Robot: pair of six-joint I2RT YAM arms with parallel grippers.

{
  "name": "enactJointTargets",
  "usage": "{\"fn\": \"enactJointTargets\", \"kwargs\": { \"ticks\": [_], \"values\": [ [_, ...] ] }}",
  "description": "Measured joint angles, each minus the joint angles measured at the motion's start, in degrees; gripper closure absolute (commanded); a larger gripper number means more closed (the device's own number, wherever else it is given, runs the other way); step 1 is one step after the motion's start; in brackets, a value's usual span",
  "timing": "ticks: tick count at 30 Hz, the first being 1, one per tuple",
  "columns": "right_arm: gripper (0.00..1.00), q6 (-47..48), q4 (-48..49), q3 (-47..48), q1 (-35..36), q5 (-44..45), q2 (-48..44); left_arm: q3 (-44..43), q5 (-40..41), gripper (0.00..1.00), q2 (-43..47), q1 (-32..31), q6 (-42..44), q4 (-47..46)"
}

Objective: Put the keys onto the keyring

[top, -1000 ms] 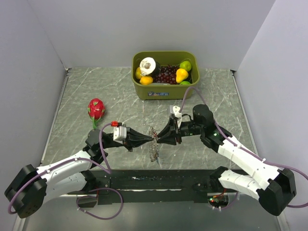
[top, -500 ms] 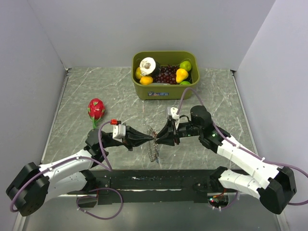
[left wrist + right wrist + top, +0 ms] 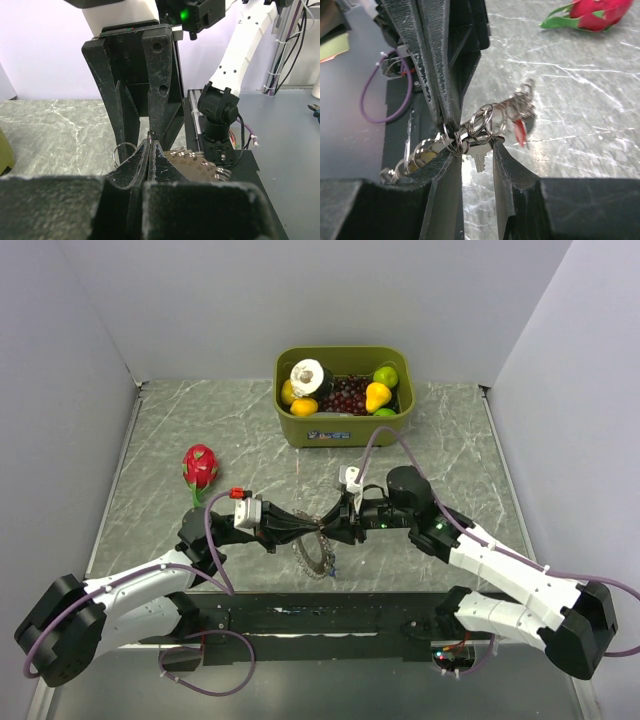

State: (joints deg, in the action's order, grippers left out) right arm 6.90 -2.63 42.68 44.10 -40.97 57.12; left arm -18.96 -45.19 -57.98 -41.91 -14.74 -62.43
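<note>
The left pincer (image 3: 151, 148) is clenched on the beaded metal keyring (image 3: 306, 560), which hangs between both pincers. The right pincer (image 3: 475, 151) straddles the keys (image 3: 478, 161) (thin silver blades); I cannot tell if it grips.

Olive-green bin (image 3: 345, 425) of fruit at far edge, dragon fruit (image 3: 200, 466) — left, marbled table (image 3: 460, 440)

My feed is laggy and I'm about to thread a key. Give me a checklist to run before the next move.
1. Left gripper jaws shut on a small ring: ok.
2. Right gripper hold on the silver key: cannot tell; the key sits in the jaws' gap.
3. Keyring off the table: ok.
4. Dragon fruit and green bin clear of both arms: ok.
</note>
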Motion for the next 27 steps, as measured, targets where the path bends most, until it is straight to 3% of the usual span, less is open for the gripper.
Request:
{"fn": "enactJointTargets", "kwargs": {
  "ticks": [2, 3, 5, 11, 16, 19, 20, 23, 27],
  "values": [
    [0.86, 0.0, -0.1, -0.1, 0.2, 1.4, -0.4, 0.0, 0.0, 0.99, 0.0, 0.0, 0.2, 0.2],
    [0.72, 0.0, -0.2, -0.1, 0.3, 2.0, -0.7, 0.0, 0.0, 0.99, 0.0, 0.0, 0.4, 0.3],
    [0.58, 0.0, -0.4, -0.7, 0.4, 3.3, -1.8, 0.0, 0.0, 0.99, 0.3, 0.0, 0.6, 0.7],
    [0.39, 0.9, -2.8, -2.1, 0.4, 8.5, -7.1, 0.0, 0.0, 0.99, 1.9, 0.0, 2.0, 2.5],
    [0.36, 2.2, -3.9, -2.5, 0.4, 11.3, -12.0, 0.0, 0.0, 0.99, 2.5, 0.0, 2.1, 2.5],
    [0.42, 2.2, -3.5, -2.5, 0.4, 9.9, -13.8, 0.0, -0.1, 0.99, 2.5, 0.0, 2.0, 2.4],
    [0.51, 2.1, -3.2, -2.5, 0.4, 8.9, -14.0, 0.0, -0.2, 0.99, 2.4, 0.0, 2.0, 2.4],
    [0.61, 1.7, -2.1, -2.5, 0.4, 5.5, -13.7, 0.0, -0.7, 0.99, 2.1, 0.0, 2.0, 2.2],
    [0.63, 1.3, -1.1, -2.4, 0.4, 0.2, -11.3, 0.0, -1.2, 0.99, 1.6, 0.0, 2.0, 2.1]
  ]
}}
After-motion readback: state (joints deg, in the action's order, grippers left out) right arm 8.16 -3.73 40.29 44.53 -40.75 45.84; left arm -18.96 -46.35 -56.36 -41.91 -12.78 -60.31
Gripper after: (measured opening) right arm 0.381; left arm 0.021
